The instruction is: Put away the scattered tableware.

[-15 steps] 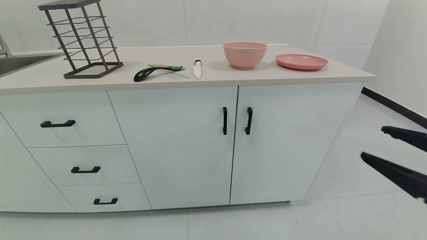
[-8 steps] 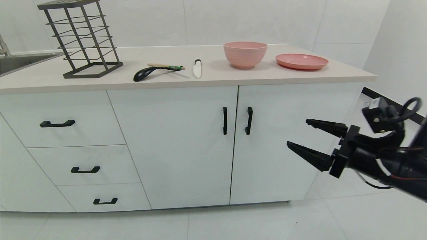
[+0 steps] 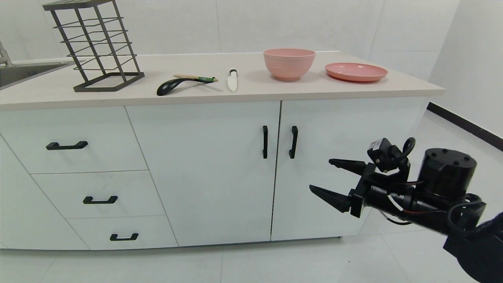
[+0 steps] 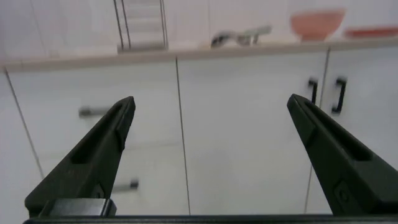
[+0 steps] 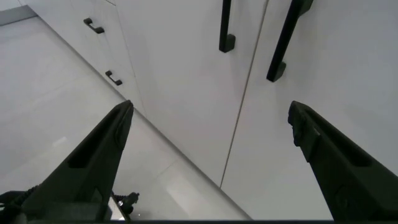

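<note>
Five pieces of tableware were seen scattered on the table [image 3: 251, 93], none yet put away. A pink bowl [image 3: 289, 64] was set upright near the right end, with a pink plate [image 3: 356, 72] lying flat just beside it, farther right. Toward the middle lay a black spoon [image 3: 173, 85], a wooden stick [image 3: 195, 78] with a green band apparently touching the spoon's handle, and a small white knife [image 3: 232, 81] a little apart from both. A dark wire rack [image 3: 100, 47] stood at the left, near the sink [image 3: 23, 70].

The right claw [image 3: 322, 175] was held low before the right cabinet door [image 3: 334, 129], well below the table edge, its jaws spread apart and nothing gripped. The left claw [image 4: 211, 102] was likewise held apart and empty, faced toward the cabinet fronts.

The step in hand was judged to be the approach, with no grasp begun. Whether the rack or the cupboard was meant as the store could not be told. If the plate or bowl were to be taken first, the right claw would need to be raised clear of the table edge and brought over the right end. The flat plate would likely have to be pinched at its rim.
</note>
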Available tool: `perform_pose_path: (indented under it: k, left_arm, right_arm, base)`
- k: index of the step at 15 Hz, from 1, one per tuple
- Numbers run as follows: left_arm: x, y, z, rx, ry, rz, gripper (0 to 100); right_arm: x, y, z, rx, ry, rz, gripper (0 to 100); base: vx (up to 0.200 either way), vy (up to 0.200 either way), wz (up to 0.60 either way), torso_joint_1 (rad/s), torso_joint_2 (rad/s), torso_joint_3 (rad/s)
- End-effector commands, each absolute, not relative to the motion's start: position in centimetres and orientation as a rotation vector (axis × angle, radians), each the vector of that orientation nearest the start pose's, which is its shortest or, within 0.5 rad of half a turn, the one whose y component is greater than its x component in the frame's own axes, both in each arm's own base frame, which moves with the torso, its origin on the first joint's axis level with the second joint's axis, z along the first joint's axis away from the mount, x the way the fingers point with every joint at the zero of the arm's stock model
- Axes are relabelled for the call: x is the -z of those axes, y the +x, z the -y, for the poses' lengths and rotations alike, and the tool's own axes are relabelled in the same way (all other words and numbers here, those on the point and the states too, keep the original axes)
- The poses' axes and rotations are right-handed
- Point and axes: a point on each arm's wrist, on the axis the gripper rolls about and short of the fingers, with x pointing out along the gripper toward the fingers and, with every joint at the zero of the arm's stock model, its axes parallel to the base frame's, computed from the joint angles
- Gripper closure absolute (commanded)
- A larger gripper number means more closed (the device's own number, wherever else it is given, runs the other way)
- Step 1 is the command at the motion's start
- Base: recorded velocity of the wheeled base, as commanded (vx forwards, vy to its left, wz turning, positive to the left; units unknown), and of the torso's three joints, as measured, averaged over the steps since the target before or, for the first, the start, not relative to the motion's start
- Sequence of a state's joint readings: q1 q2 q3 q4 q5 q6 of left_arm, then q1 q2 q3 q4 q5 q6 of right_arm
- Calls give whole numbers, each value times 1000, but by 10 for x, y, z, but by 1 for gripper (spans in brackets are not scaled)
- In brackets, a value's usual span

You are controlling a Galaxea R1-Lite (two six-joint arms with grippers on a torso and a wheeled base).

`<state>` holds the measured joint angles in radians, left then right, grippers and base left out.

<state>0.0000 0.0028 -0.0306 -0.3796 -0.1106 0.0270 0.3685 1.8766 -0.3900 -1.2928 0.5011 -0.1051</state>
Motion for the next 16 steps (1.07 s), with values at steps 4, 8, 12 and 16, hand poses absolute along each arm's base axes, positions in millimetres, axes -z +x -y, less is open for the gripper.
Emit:
perform_pose_path:
  k: [4, 8, 12, 16]
  left_arm:
    - [-167, -32, 7, 408, 60, 212, 0]
    - [-208, 30, 15, 662, 74, -9, 0]
    - [-192, 85, 28, 822, 194, -129, 0]
    - [-186, 118, 58, 1006, 216, -178, 0]
  right_arm:
    - [-103, 259, -106, -877, -84, -107, 0]
    - [-95, 294, -92, -936, -112, -68, 0]
    - [-77, 310, -94, -965, -144, -77, 0]
    - [-74, 327, -116, -1007, -154, -38, 0]
  base:
    - [0, 0, 0, 0, 0, 0]
    - [0, 0, 0, 0, 0, 0]
    - [0, 0, 0, 0, 0, 0]
    - [0, 0, 0, 0, 0, 0]
